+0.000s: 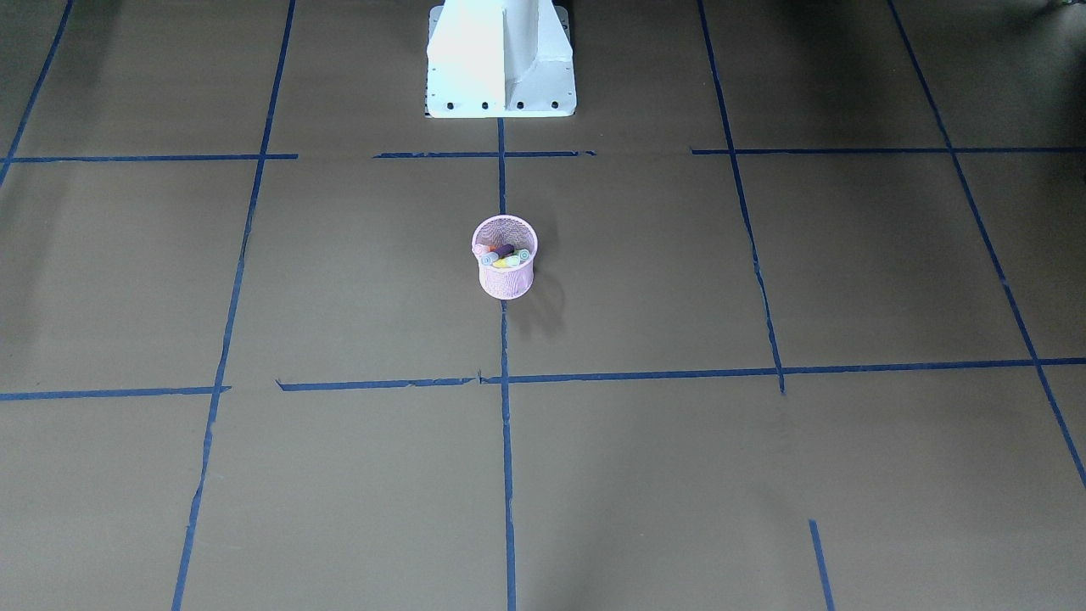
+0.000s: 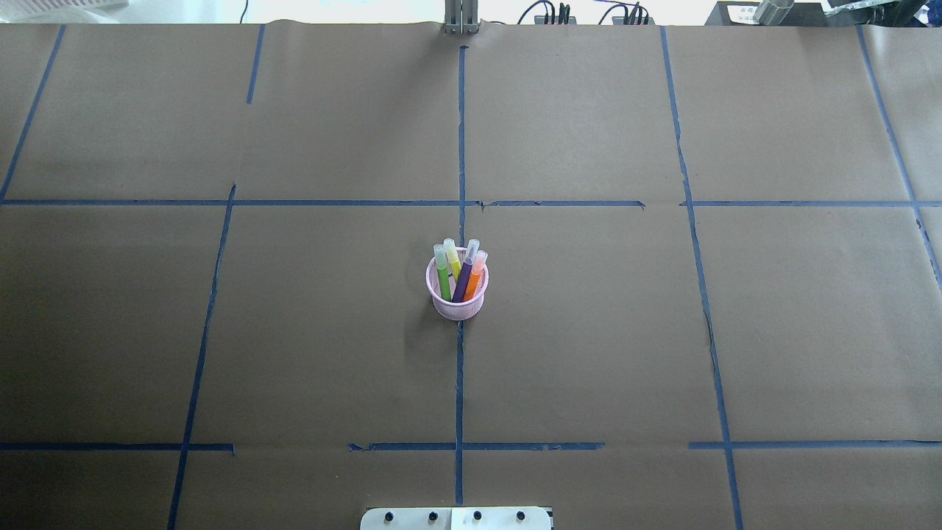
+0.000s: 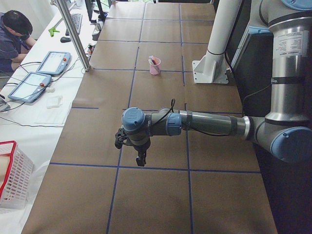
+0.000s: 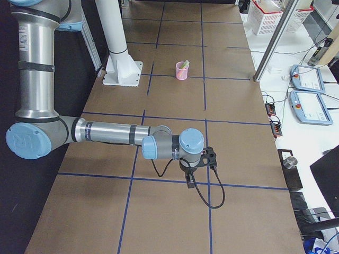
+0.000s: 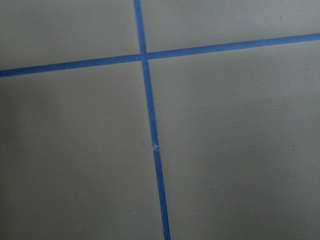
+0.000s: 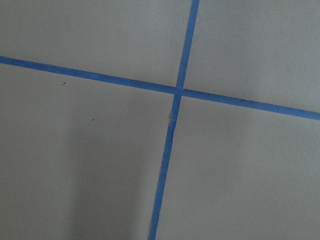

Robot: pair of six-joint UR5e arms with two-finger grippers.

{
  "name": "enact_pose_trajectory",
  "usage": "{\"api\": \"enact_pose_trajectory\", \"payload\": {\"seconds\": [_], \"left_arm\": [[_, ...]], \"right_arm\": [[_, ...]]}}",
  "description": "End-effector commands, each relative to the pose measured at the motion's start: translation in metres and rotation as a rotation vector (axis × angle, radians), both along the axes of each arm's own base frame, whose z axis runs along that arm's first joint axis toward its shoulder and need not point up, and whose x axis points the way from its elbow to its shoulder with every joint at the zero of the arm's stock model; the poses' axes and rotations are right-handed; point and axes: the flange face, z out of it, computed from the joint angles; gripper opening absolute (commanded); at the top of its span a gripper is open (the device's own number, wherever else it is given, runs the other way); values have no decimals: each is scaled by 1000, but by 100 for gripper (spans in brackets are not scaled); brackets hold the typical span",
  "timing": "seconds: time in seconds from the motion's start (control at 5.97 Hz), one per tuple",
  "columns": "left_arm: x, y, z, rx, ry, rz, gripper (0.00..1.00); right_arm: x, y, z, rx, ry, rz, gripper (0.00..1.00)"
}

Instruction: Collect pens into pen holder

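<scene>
1. Pink wire mesh forms the pen holder (image 2: 458, 307). It stands upright on the brown paper table (image 2: 625, 346), on the blue tape line (image 2: 459, 383) that runs down the middle, near the white robot base (image 1: 501, 59).
2. Four pens stand inside it: a green pen (image 2: 444, 281), a yellow pen (image 2: 454, 266), a purple pen (image 2: 464, 283) and an orange pen (image 2: 473, 282). All lean toward the far rim in the overhead view, and their pale cap ends poke above it.
3. The front-facing view shows little more than cap ends bunched at the holder's mouth. In both side views the holder is small and far off, and the pens cannot be counted there.
4. The left gripper (image 3: 141, 160) shows only in the left side view, pointing down at the paper from the end of the near arm. I cannot tell how its fingers stand.
5. The right gripper (image 4: 190, 181) shows only in the right side view, in the same downward pose. Its opening cannot be judged either.
6. Each wrist camera shows only brown paper and a crossing of blue tape.
7. The holder sits mid-table, well apart from both grippers. Each gripper hangs over its own end of the table, with a couple of taped squares between it and the holder.
</scene>
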Motion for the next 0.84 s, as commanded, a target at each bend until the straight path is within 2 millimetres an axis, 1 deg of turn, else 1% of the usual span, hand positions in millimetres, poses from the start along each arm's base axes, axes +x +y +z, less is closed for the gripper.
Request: {"api": "enact_pose_trajectory", "payload": {"seconds": [0.0,0.17,0.67], "left_arm": [[-6,2,5,-5,-71,0,100],[-7,11,13,-17,-93,7,100],[-6,11,15,-24,-92,6,100]], "right_arm": [[1,14,-5,-51,11,4,100],[1,18,-2,-58,3,5,100],[0,19,-2,-59,-1,4,100]]}}
